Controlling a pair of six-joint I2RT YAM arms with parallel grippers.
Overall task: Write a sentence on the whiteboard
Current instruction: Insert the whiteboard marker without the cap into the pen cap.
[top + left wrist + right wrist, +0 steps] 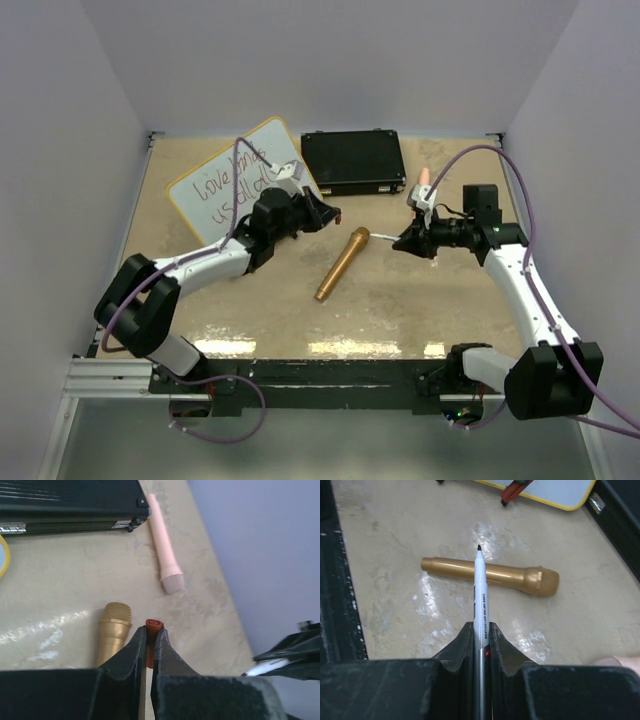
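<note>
– Far-left back of the table [420,300]: flat rectangular whiteboard with a thin yellow frame [235,178], lying skewed. That's the target?
– Yes. It has a dark cursive sentence [232,185] on it, in two slanted lines. I read "love" at the start. The rest is too small from the top view.
– Where's your left gripper relative to it?
– My left gripper [326,213] sits just off the board's near-right corner, over bare table. Its fingers are pinched on a small red-orange cap [154,625], whose end pokes out past the tips.
– Right one?
– My right gripper [402,243] is well apart from the board, off to its right. The long gold microphone [342,263] lies on the table between that gripper and the board. The jaws are clamped on a white marker with a black tip [480,587], and the tip points left toward the gold mic.
– What else is close?
– A black rectangular case [353,160] lies just right of the board at the back. A pale pink microphone [165,545] lies beside the case's right end.
</note>
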